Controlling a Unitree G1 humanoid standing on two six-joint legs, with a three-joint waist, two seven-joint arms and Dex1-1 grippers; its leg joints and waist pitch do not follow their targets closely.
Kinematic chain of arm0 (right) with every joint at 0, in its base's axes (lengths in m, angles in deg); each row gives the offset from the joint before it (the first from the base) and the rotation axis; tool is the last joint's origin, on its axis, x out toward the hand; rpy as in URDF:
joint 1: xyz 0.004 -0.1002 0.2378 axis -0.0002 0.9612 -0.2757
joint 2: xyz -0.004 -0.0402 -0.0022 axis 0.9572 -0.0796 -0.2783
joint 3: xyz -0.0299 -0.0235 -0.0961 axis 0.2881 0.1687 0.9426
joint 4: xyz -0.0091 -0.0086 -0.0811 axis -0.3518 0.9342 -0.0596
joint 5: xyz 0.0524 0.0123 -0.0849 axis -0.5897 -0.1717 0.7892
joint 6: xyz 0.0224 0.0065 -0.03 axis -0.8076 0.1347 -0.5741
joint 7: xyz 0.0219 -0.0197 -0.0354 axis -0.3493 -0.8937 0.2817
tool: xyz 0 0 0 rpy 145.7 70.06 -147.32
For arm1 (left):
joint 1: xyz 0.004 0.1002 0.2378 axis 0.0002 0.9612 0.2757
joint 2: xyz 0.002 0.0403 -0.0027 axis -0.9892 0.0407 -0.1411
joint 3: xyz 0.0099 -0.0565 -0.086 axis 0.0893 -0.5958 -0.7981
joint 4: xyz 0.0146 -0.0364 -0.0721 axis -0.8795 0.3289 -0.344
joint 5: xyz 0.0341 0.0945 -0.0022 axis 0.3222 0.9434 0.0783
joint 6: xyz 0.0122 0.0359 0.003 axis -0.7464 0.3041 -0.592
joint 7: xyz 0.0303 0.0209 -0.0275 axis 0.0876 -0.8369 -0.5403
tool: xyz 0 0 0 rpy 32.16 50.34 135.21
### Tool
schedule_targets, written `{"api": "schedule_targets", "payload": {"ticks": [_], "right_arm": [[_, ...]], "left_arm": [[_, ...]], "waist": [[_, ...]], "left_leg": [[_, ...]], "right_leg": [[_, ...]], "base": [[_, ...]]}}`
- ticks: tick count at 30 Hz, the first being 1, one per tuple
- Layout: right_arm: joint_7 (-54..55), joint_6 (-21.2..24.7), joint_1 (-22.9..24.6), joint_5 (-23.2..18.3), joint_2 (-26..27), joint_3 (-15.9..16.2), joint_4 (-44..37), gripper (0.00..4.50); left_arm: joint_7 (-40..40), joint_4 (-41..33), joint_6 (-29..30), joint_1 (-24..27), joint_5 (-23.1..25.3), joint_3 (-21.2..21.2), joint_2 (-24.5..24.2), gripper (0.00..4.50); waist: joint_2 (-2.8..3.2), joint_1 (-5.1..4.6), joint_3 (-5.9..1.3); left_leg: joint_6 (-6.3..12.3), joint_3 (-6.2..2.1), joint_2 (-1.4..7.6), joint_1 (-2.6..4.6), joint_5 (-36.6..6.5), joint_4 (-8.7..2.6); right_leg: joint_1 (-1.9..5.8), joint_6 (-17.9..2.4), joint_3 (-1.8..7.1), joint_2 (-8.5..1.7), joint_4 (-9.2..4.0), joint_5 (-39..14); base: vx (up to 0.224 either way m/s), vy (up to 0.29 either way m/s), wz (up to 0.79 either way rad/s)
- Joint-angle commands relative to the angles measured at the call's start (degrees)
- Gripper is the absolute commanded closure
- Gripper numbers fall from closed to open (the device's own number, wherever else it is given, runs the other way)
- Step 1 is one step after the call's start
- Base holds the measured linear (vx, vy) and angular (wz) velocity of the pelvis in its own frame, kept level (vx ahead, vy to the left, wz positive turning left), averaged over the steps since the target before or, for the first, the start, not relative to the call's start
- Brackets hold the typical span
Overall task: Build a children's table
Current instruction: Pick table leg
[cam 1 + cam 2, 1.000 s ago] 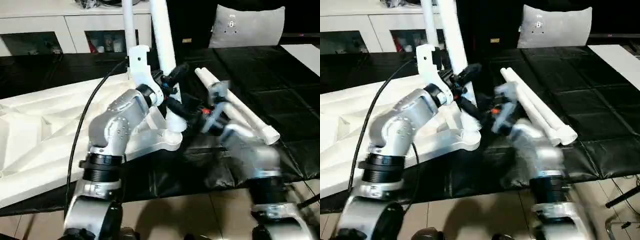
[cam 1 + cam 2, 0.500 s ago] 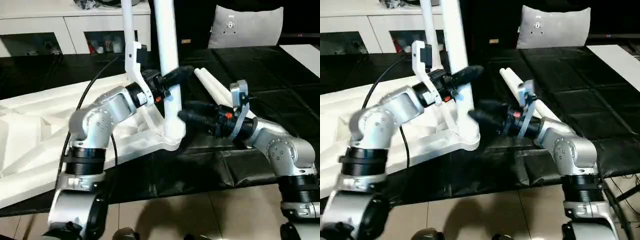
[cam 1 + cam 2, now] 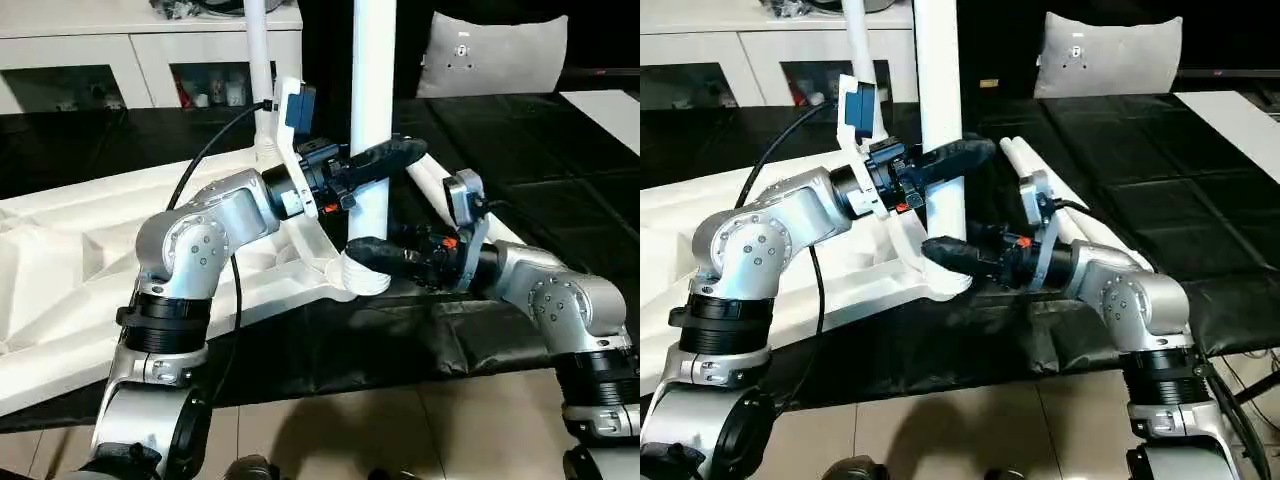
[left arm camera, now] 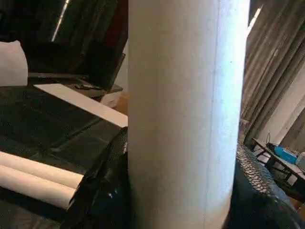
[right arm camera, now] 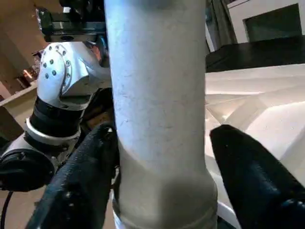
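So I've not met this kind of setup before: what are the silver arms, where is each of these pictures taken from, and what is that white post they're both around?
The silver arms belong to a humanoid robot. Two pictures come from a camera pair on its head, looking down over its forearms; the other two come from cameras on its wrists, looking along each gripper's black fingers.

On the black-covered work table lies a white tabletop, ribbed underside up. The post is one of its legs, standing upright in the near corner socket. The left gripper is clamped on the leg partway up. The right gripper sits low, just above the socket, with a finger on either side of the leg; one stands off with a visible gap, so it is not gripping.

Two spare legs lie behind, and another leg stands at the far corner.
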Motion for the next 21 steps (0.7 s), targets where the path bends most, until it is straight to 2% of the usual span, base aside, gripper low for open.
{"api": "schedule_targets", "payload": {"ticks": [1,9,13,17,19,21], "right_arm": [[-0.3,0.6,-0.3,-0.6,-0.5,0.3,-1.4,1.61],[0.1,0.6,0.0,-0.2,-0.2,1.0,-1.4,2.31],[1.0,1.0,0.4,1.8,-0.9,2.7,-1.4,2.47],[2.2,-0.1,0.8,1.6,0.2,1.8,-1.5,2.52],[3.6,-0.6,1.0,1.8,1.0,1.5,-1.9,2.52],[4.6,-1.3,1.1,2.4,1.6,1.7,-2.1,2.53]], "left_arm": [[0.8,-0.3,-0.2,-0.4,-0.4,0.7,-0.5,2.60],[0.5,0.2,-0.6,-0.3,0.6,1.1,-0.5,2.60],[0.8,-0.6,-1.4,0.3,1.1,1.6,-0.8,2.60],[0.4,-1.2,-0.8,0.7,0.1,1.3,-0.4,2.60],[-1.2,-1.2,-1.4,0.9,-0.3,0.1,0.6,2.04],[-2.6,-0.9,-1.9,0.7,-0.4,-0.9,1.3,1.90]], "waist": [[-0.92,0.05,-5.23],[-0.87,0.06,-5.20],[-0.83,0.08,-5.22],[-0.77,0.03,-5.21],[-0.72,0.06,-5.22],[-0.75,0.03,-5.19]], "left_leg": [[2.72,-0.59,2.53,0.12,-6.3,-3.46],[2.67,-0.60,2.51,0.11,-6.4,-3.48],[2.54,-0.62,2.51,0.15,-6.3,-3.49],[2.45,-0.64,2.57,0.15,-6.7,-3.53],[2.41,-0.64,2.55,0.12,-6.6,-3.51],[2.19,-0.62,2.54,0.14,-6.9,-3.50]], "right_leg": [[3.92,-4.3,2.81,-3.71,-4.12,-22.8],[3.91,-4.1,2.77,-3.66,-4.17,-23.1],[3.87,-3.9,2.76,-3.65,-4.19,-23.1],[3.88,-4.3,2.77,-3.71,-4.17,-22.9],[3.92,-4.3,2.79,-3.72,-4.13,-22.8],[3.86,-4.4,2.73,-3.72,-4.23,-23.1]], "base": [[0.000,0.000,0.00],[0.000,0.000,0.00],[0.000,0.000,0.00],[0.000,0.000,0.00],[0.000,0.000,0.00],[0.000,0.000,0.00]]}}
